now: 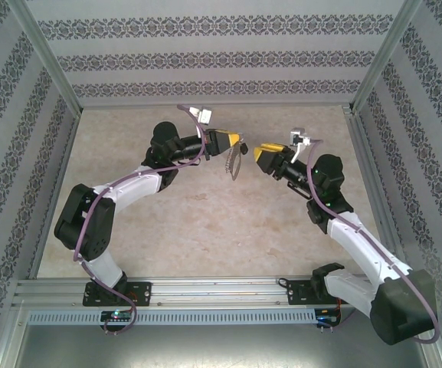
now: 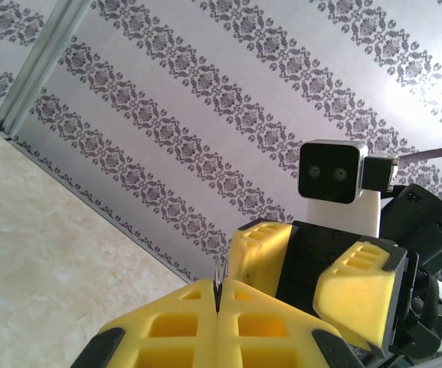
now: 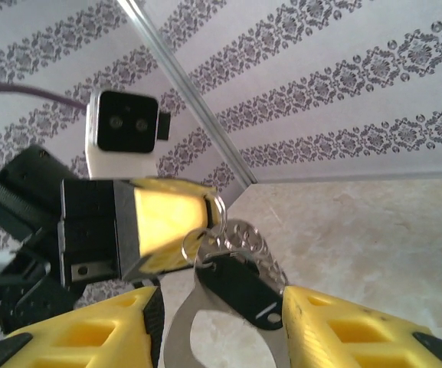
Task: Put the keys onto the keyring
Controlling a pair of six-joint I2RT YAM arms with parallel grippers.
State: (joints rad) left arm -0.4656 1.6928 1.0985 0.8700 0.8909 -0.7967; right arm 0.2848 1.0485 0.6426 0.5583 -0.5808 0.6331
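My left gripper (image 1: 236, 140) is held above the table, shut on the top of the keyring (image 1: 235, 162), which hangs below it. In the left wrist view a thin metal sliver of the keyring (image 2: 221, 274) sticks up between the closed yellow fingers (image 2: 182, 322). In the right wrist view the keyring's silver loop (image 3: 176, 330) and its beaded part (image 3: 260, 244) hang from the left gripper (image 3: 205, 218). The black-headed key (image 3: 243, 285) hangs there on a small ring. My right gripper (image 3: 221, 300) is open just short of the bunch.
The two grippers face each other closely over the middle of the beige table (image 1: 205, 222). Patterned walls (image 1: 205, 61) and metal posts (image 1: 52, 69) enclose the workspace. The right gripper (image 2: 305, 261) and its wrist camera (image 2: 328, 170) are just beyond the left fingers.
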